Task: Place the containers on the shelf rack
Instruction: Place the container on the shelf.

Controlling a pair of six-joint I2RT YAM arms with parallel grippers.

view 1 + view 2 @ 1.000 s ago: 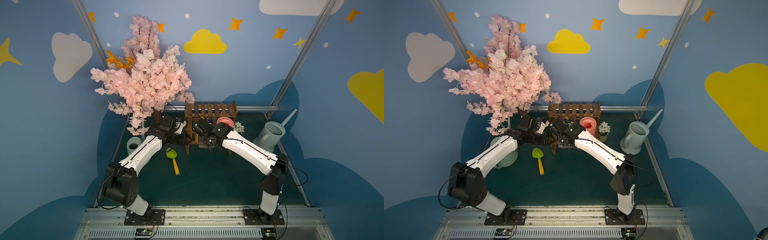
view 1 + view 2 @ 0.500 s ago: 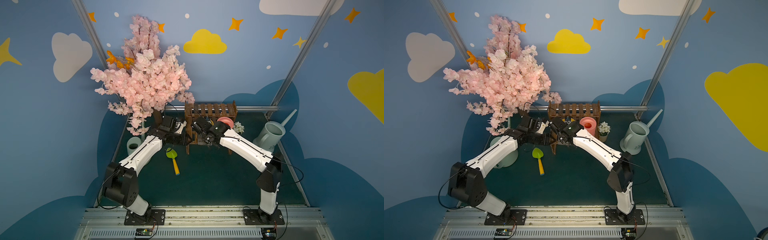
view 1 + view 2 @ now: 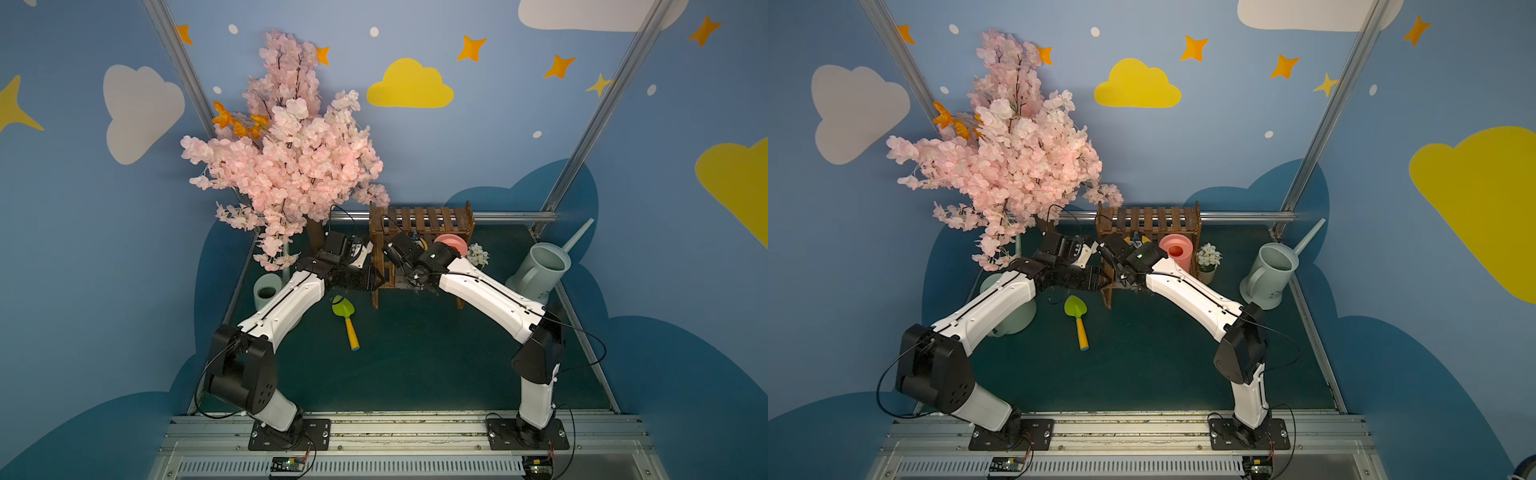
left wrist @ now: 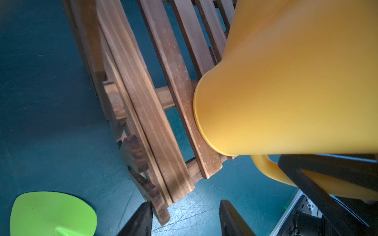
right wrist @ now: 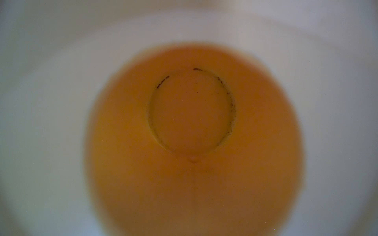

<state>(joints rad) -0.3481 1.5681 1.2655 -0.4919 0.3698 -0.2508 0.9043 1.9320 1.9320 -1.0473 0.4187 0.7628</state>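
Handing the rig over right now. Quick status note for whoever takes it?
Left pincer: open, empty, at the shelf rack front corner.
Right pincer: shut on the yellow can at its handle; the can looks set down on the rack slats, not released.
Done: pink can on the rack.
Left: release yellow; pale green can on the mat behind the left arm and blue-grey can on the mat by the right arm.
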